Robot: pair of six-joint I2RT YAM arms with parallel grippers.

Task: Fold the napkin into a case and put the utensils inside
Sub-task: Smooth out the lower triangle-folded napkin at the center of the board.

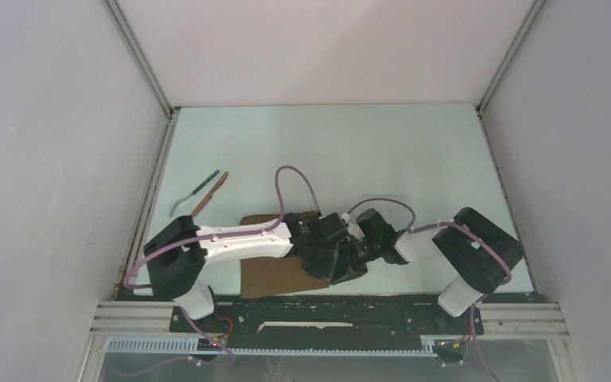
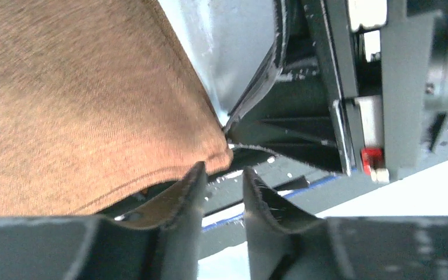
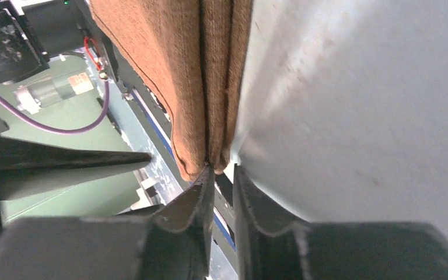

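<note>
Left jaws and right jaws stand slightly apart, clamping nothing, at the napkin's (image 2: 64, 105) folded corner; I'd crease it squarely before fetching the utensils (image 1: 209, 195).

White arm links (image 1: 243, 241) with black joints, looping lilac cables (image 1: 296, 173), dark ridged pincer fingers (image 2: 268, 204)

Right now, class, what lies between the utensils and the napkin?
Nothing: the top view shows only bare table between the utensils and the napkin.

Soft even light; wrist views blur the near napkin (image 2: 81, 105).
</note>
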